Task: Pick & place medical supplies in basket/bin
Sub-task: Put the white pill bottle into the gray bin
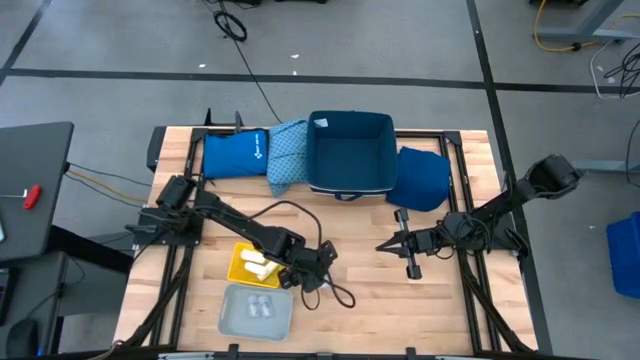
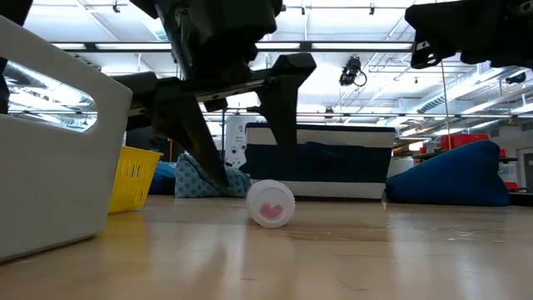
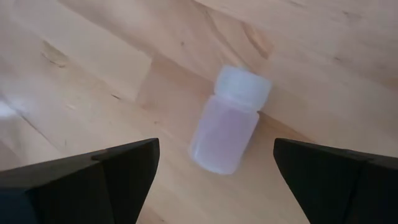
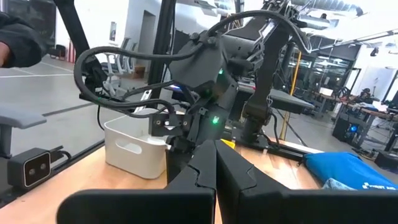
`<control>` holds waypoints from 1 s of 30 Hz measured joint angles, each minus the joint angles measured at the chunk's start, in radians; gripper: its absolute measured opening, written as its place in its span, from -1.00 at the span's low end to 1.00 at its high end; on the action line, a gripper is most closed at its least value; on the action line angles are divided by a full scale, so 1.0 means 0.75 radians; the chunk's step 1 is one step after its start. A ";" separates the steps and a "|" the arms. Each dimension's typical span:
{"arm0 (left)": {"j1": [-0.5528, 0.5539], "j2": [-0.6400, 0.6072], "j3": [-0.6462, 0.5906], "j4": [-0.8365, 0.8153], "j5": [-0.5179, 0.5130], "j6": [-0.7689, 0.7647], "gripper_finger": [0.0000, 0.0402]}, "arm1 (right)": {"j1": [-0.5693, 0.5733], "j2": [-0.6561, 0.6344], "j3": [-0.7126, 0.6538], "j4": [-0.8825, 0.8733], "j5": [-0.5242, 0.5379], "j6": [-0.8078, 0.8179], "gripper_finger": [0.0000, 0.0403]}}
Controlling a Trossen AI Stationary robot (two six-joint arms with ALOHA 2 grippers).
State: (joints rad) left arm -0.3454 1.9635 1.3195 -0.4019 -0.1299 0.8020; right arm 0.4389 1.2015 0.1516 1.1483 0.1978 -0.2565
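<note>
Though spread, left claw [image 3: 214, 171] above vial [image 3: 228, 121]

Your left hand [image 1: 318, 283] hangs with fingers spread, small vial [image 3: 229, 121] lying on bare bench [image 1: 400, 310] between them, wood free on both sides. White bin [image 1: 257, 311] and yellow basket [image 1: 251, 265] crowd its outer side. Right hand [image 1: 385, 246], fingers closed, is well apart, open bench between.

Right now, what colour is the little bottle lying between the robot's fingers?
The little bottle is cloudy white with a pinkish tint, seen best in the left wrist view.
</note>
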 joint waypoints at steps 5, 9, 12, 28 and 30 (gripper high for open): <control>0.001 -0.002 0.001 0.025 0.045 0.036 0.58 | 0.000 0.000 0.000 0.000 -0.008 -0.004 -1.00; 0.012 -0.002 0.001 0.032 0.064 0.047 0.58 | 0.000 0.000 0.000 0.000 -0.010 -0.005 -1.00; 0.028 -0.002 0.001 0.040 0.099 0.047 0.58 | 0.000 0.000 0.000 0.001 -0.010 -0.005 -1.00; 0.036 0.100 0.001 0.095 0.207 0.083 0.58 | 0.000 0.000 0.000 0.005 -0.009 -0.004 -1.00; 0.036 0.097 0.001 0.103 0.195 0.087 0.57 | 0.000 0.000 0.000 0.006 -0.009 -0.004 -1.00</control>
State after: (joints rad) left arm -0.3187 2.0365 1.3201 -0.3245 0.0160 0.8671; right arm 0.4389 1.2015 0.1516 1.1526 0.1909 -0.2596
